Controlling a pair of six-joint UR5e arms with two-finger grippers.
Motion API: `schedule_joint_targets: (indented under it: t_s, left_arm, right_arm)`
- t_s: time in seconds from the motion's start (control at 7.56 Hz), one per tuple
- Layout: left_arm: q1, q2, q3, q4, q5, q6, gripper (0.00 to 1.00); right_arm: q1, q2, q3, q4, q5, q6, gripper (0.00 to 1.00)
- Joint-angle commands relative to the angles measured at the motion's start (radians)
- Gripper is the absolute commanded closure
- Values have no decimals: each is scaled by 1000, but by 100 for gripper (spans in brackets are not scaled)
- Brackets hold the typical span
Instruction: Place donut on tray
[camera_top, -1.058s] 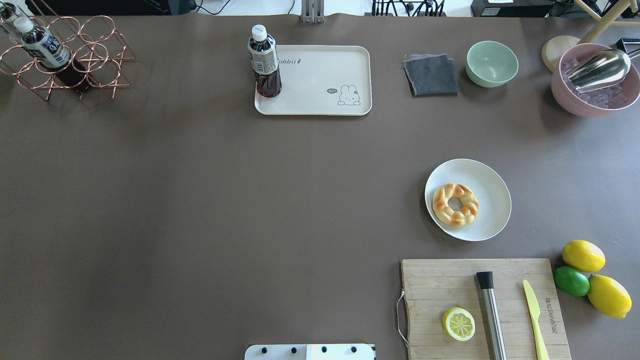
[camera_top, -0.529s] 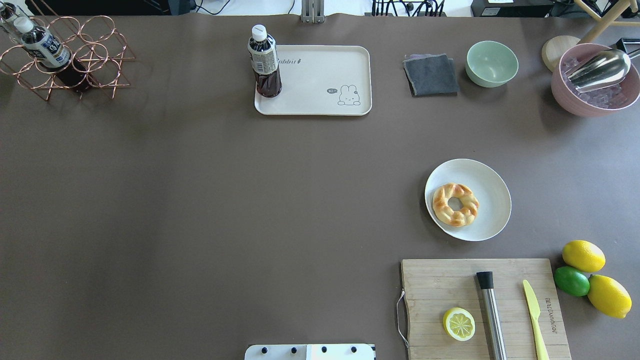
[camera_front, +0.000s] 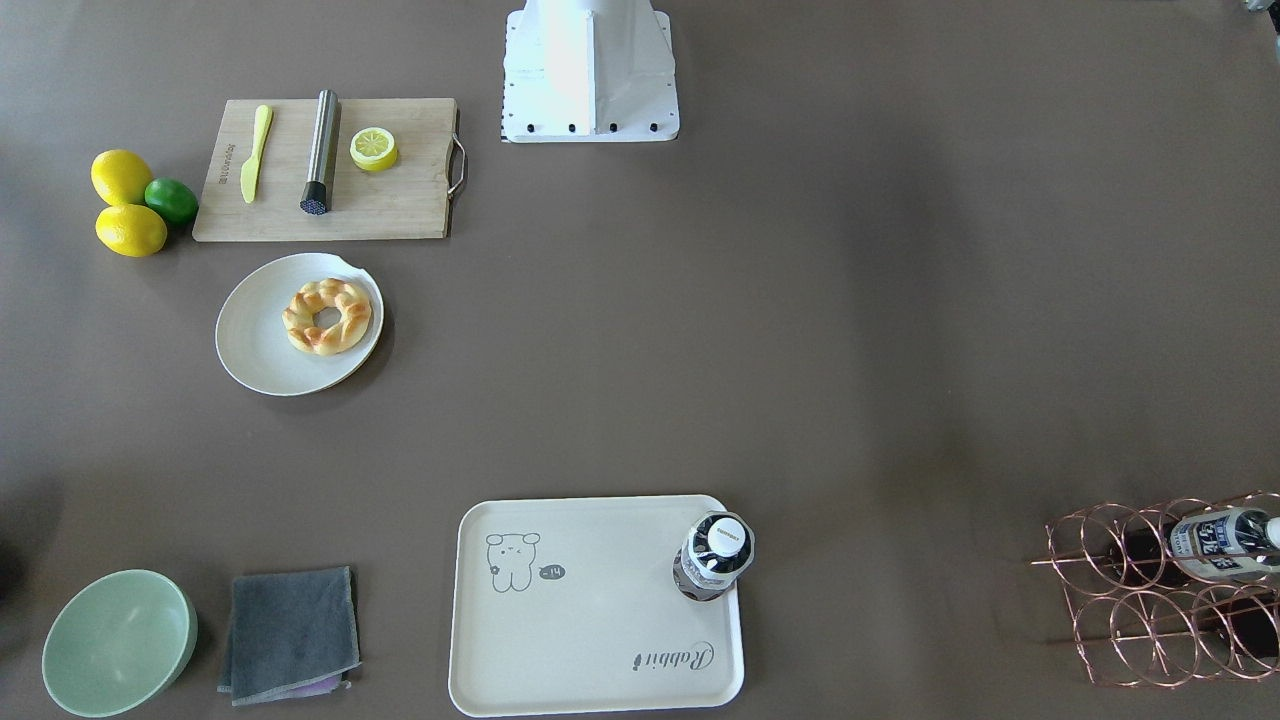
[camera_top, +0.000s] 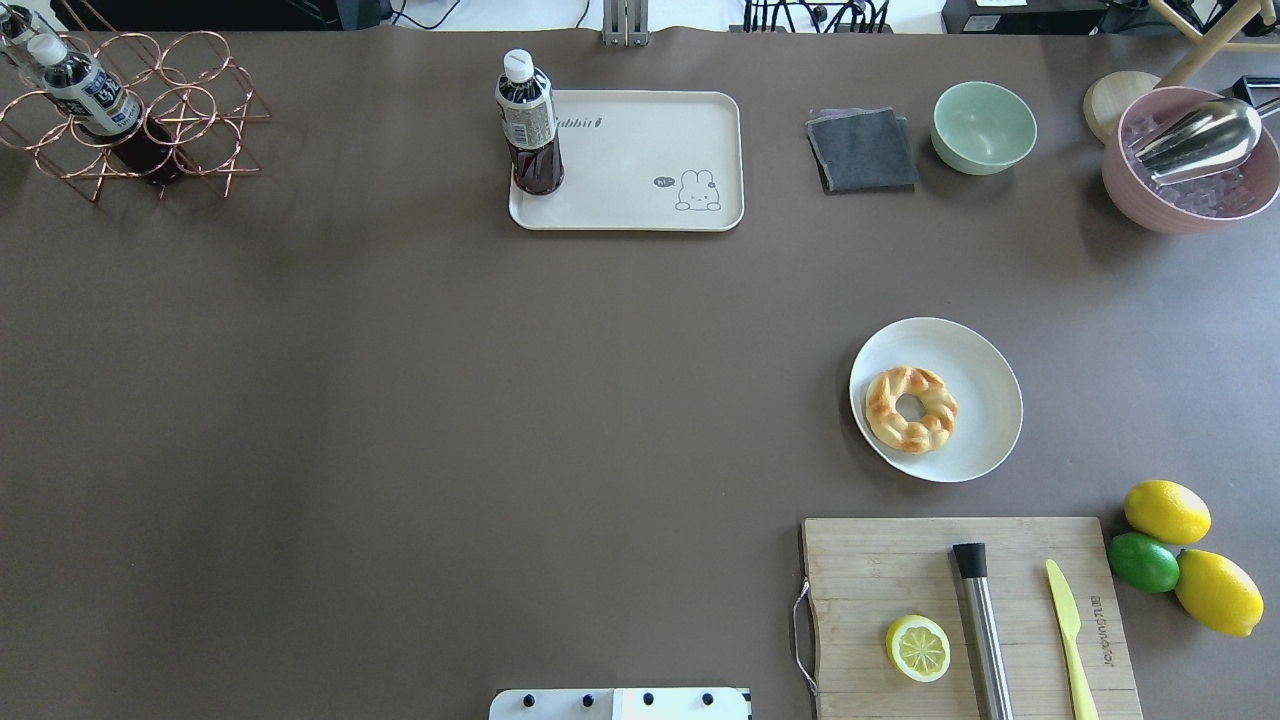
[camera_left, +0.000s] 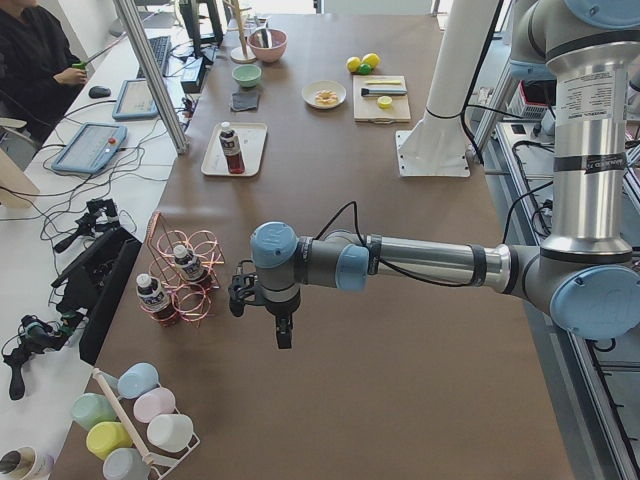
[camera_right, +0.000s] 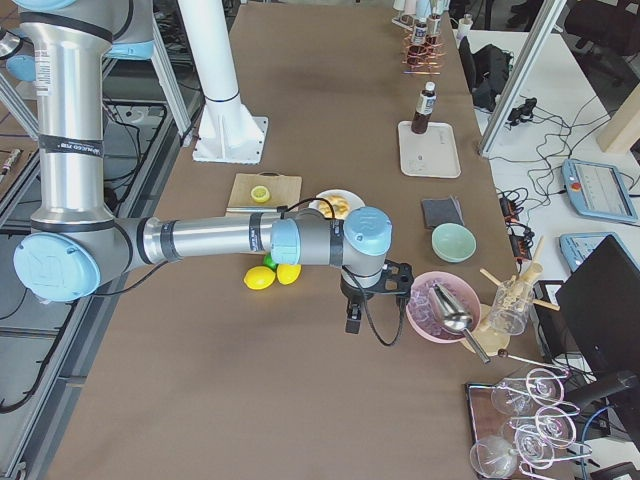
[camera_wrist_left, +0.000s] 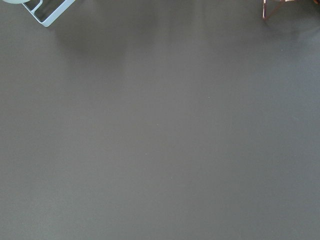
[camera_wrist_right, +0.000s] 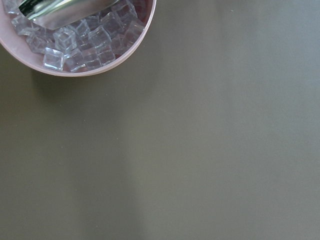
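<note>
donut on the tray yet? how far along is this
Done: nothing yet. The donut lies on the round plate, and the tray holds only a bottle. In hand: neither the left gripper nor the right gripper is near the donut; both hang toward the table's ends. Left: reach, grasp, carry, set down on the tray.

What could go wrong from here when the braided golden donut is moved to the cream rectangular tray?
The braided golden donut sits off-centre on the round off-white plate, so a grasp might drag it. A dark plastic bottle stands upright on a corner of the cream rectangular tray; the drop-off could topple it.
</note>
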Motion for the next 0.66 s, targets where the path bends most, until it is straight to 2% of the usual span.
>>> schedule_joint_targets:
  t_s: [0.0, 0.53]
  left_arm:
    - [0, -1, 2, 0, -3, -3, 2]
    - [0, -1, 2, 0, -2, -1, 2]
  right_arm:
    - [-1, 1, 5, 1, 9, 0, 0]
    - [-1, -1, 2, -1, 9, -72, 0]
